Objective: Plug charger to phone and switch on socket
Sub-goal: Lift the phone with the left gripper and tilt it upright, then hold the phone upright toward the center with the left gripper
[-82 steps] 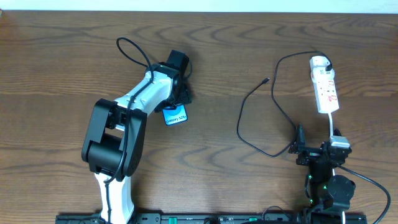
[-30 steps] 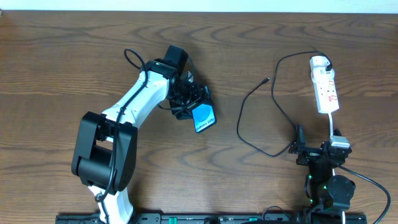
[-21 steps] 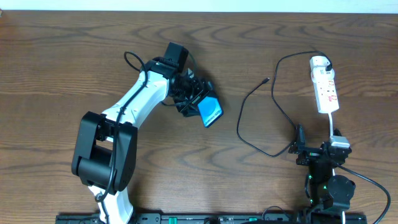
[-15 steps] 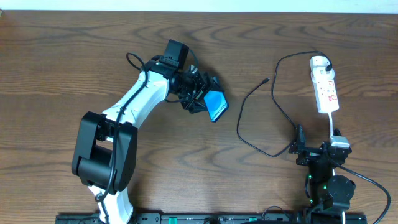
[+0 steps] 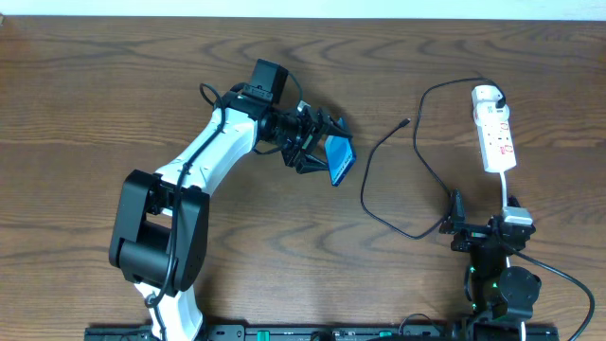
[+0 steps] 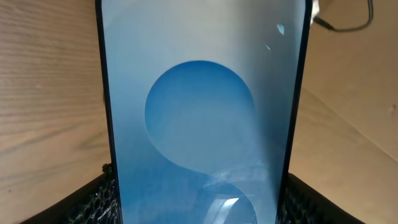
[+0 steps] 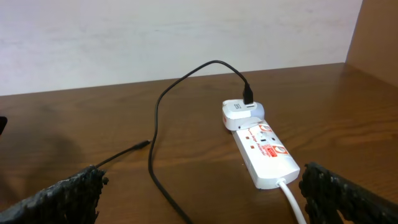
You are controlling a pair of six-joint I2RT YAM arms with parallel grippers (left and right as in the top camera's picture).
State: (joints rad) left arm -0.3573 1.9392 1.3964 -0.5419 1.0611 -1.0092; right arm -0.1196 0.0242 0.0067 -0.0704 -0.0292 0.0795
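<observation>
Bright, even light; glare on phone (image 6: 202, 124) screen

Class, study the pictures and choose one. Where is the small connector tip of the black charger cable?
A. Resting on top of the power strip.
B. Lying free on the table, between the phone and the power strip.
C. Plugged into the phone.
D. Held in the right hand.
B: the connector tip lies bare on the table, apart from the phone gripped in the left hand.
</observation>
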